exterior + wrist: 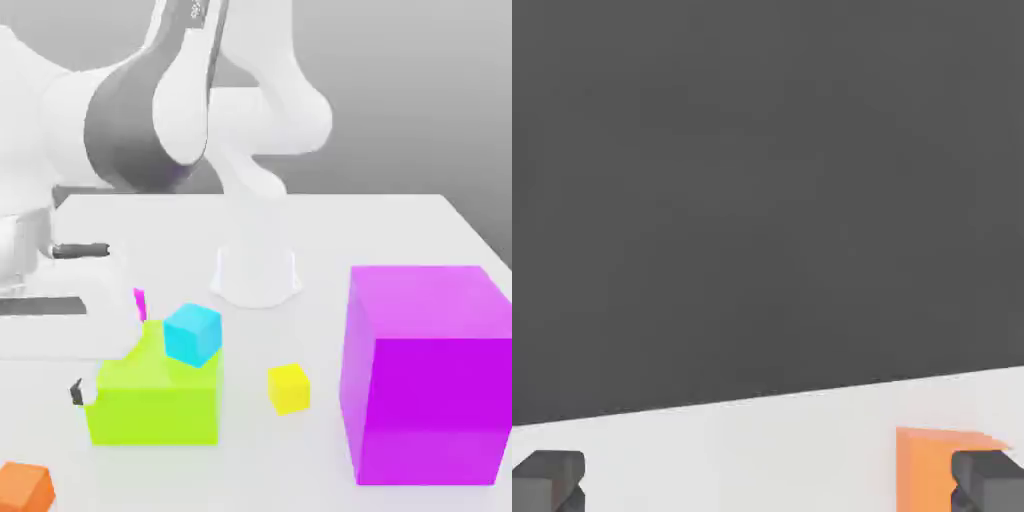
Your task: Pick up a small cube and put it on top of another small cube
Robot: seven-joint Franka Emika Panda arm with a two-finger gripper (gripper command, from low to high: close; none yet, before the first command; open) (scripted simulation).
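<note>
**Op:** Largest first. Big magenta cube (428,372) sits at the exterior view's right on the white surface (380,225). Lime-green block (156,392) is left of centre, with the small cyan cube (193,334) touching its upper corner; I can't tell whether it rests on the block or just behind it. Small yellow cube (289,388) stands alone between the lime block and the big magenta one.

**Eng:** And the pick target?

**Op:** Small orange cube (25,488) is at the exterior view's bottom-left corner, well apart from the yellow one. In the hand view the orange cube (932,470) lies beside one dark fingertip (990,480), not centred. The gripper (768,482) is spread wide, nothing held.

**Eng:** So you're at approach?

**Op:** My read, yes. I'd shift sideways until the orange cube sits midway between the fingers, square the fingers to its faces, then descend and close. Grabbing now would likely clip an edge and push it.

**Eng:** Carry path?

**Op:** Lift high enough to pass over the lime block and cyan cube, then come straight down on the yellow.
</note>
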